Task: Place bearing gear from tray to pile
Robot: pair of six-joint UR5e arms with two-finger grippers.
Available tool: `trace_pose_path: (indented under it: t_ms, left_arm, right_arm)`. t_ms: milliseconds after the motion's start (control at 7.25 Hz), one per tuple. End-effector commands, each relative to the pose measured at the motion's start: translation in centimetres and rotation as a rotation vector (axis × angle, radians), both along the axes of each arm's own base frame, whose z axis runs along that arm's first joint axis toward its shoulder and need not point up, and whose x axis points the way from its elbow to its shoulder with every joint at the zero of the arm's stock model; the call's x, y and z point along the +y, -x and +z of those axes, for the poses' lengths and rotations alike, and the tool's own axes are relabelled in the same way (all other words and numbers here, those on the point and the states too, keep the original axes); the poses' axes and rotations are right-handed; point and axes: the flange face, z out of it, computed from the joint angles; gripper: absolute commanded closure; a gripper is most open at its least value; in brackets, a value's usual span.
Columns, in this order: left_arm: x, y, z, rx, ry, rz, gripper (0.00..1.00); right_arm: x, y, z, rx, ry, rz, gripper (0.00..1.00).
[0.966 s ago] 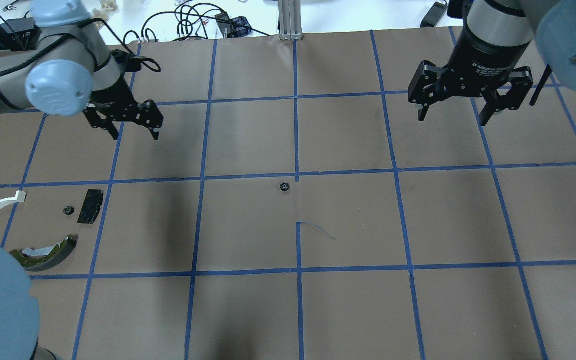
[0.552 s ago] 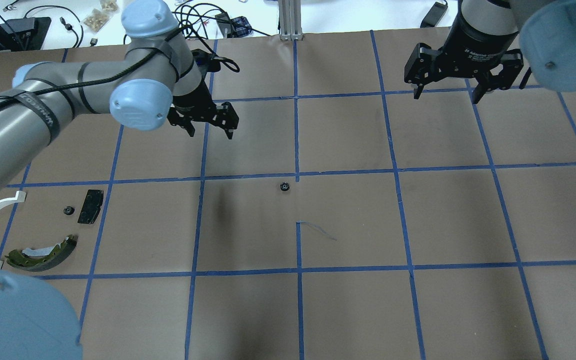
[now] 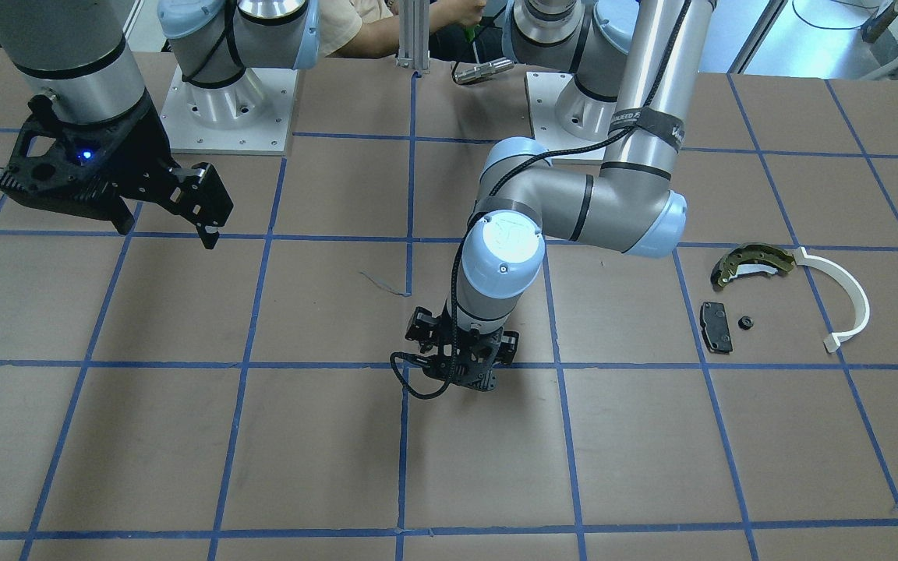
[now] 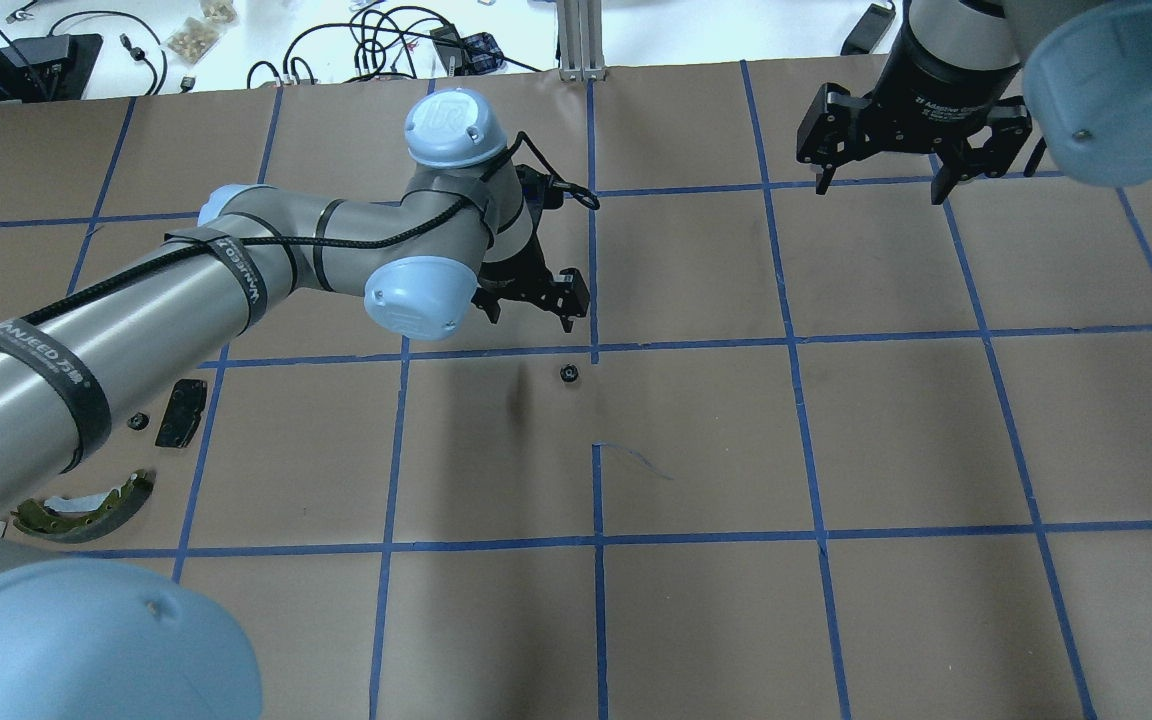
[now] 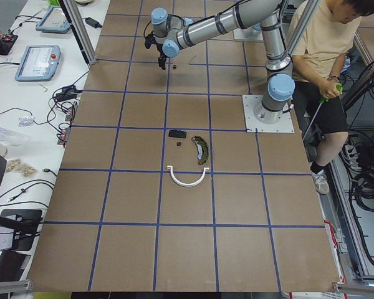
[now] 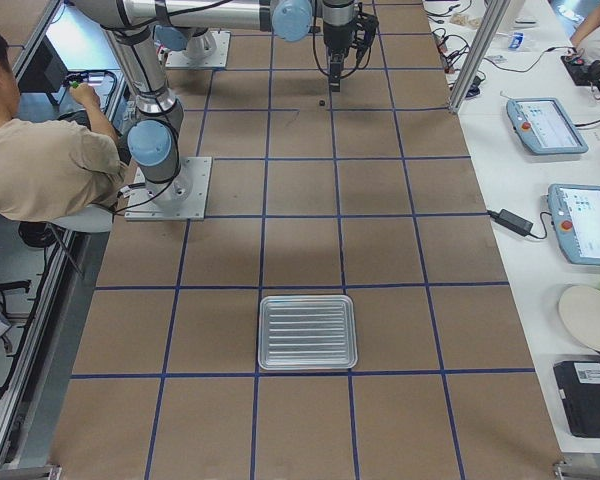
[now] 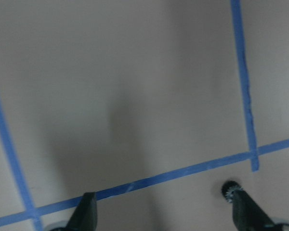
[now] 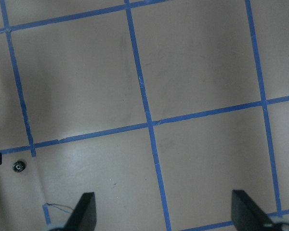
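A small black bearing gear (image 4: 568, 374) lies on the brown paper at the table's centre, also in the left wrist view (image 7: 229, 189) and the right wrist view (image 8: 19, 166). My left gripper (image 4: 530, 318) is open and empty, just beyond the gear; in the wrist view the gear is beside its right finger (image 7: 245, 214). The pile holds an olive-gold brake shoe (image 4: 86, 510), a black pad (image 4: 181, 412), another small gear (image 4: 137, 421) and a white arc (image 3: 846, 300). My right gripper (image 4: 879, 190) is open and empty at the far right.
An empty ribbed metal tray (image 6: 307, 332) sits at the table's right end. Blue tape lines grid the paper. An upright aluminium post (image 4: 581, 40) stands at the far edge, with cables behind it. A person (image 5: 321, 56) sits behind the robot bases.
My left arm swung from beyond the pile rightward to the table's centre and came down close to the gear. My right gripper drew back a little toward the far edge.
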Motion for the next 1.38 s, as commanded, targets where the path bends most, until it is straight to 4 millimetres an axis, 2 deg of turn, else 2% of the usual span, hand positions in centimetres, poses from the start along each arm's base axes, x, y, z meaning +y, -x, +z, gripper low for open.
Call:
trace_pose_path:
  t_ms: [0, 414, 552, 1103, 1241]
  left_arm:
    - [1.0, 0.7, -1.3, -0.003, -0.021, 0.01, 0.0]
    - [1.3, 2.3, -3.4, 0.02, -0.036, 0.017, 0.0]
    - [1.6, 2.7, -3.7, 0.017, -0.041, 0.014, 0.21]
    - [1.8, 3.1, -4.3, 0.013, -0.051, 0.013, 0.24]
    - [2.0, 3.3, -4.2, 0.015, -0.05, 0.007, 0.36]
  right_arm:
    - [0.4, -1.1, -0.1, 0.007, -0.006, 0.014, 0.0]
    - [0.3, -1.2, -0.4, 0.0, -0.014, 0.022, 0.0]
    - [0.3, -1.2, -0.4, -0.002, -0.014, 0.021, 0.0]
    - [0.3, -1.2, -0.5, 0.0, -0.016, 0.025, 0.0]
    - [0.4, -1.2, -0.5, -0.001, -0.018, 0.027, 0.0]
